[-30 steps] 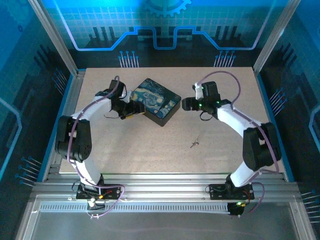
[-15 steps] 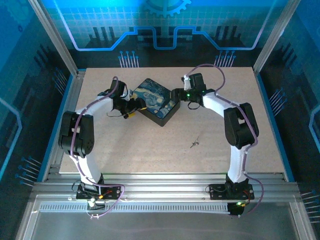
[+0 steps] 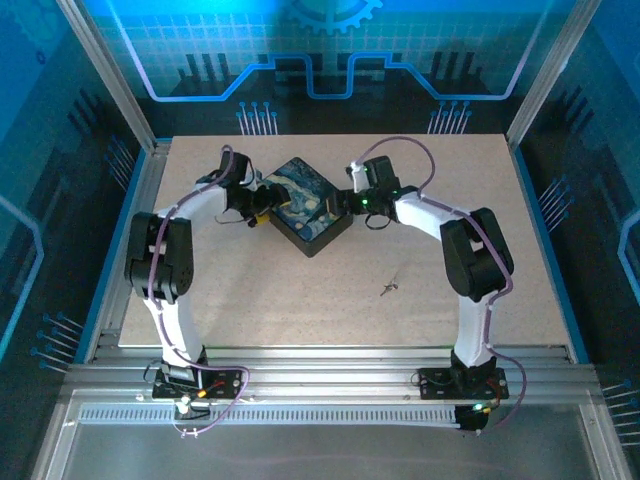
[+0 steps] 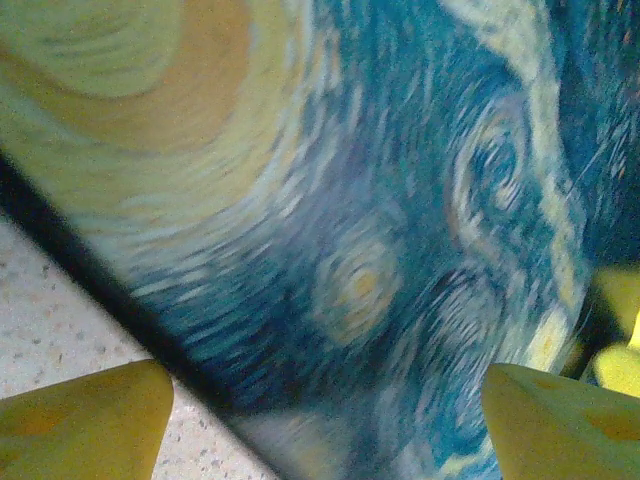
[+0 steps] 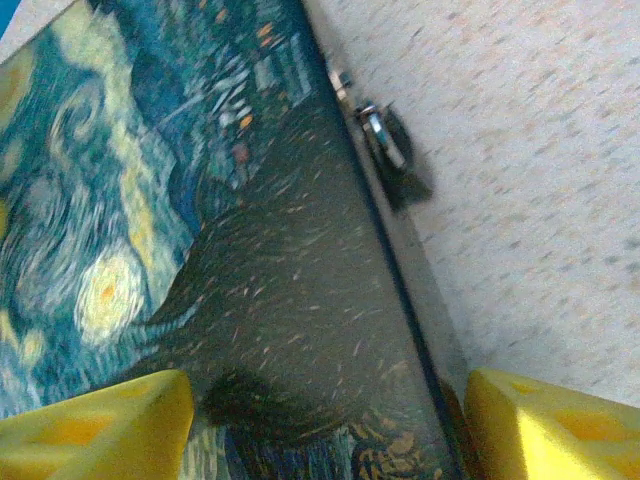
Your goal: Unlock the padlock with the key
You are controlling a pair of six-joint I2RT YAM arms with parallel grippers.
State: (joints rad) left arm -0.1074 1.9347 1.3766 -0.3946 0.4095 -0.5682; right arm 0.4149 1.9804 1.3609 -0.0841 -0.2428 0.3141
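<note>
The dark box [image 3: 305, 203] with the blue-and-yellow swirl lid sits at the table's back middle. On its side wall hangs the tiny padlock [image 5: 383, 140], silvery with a dark body. The key [image 3: 390, 287], a thin grey sliver, lies alone on the table in front and to the right of the box. My left gripper [image 3: 262, 210] is at the box's left corner, open, its yellow fingers [image 4: 80, 420] wide apart over the lid's edge [image 4: 350, 200]. My right gripper [image 3: 342, 205] is at the right corner, open, straddling the lid's edge [image 5: 300, 300], one finger [image 5: 550, 425] beside the wall.
The speckled table [image 3: 416, 270] is bounded by metal rails at the front and sides, with blue panels behind. Both arms arch inward from their bases at the near edge. A yellow fingertip [image 4: 620, 340] of the other gripper shows across the lid in the left wrist view.
The right arm swung left from the table's right side onto the box's right corner. The left gripper edged closer to the left corner. The box turned slightly.
</note>
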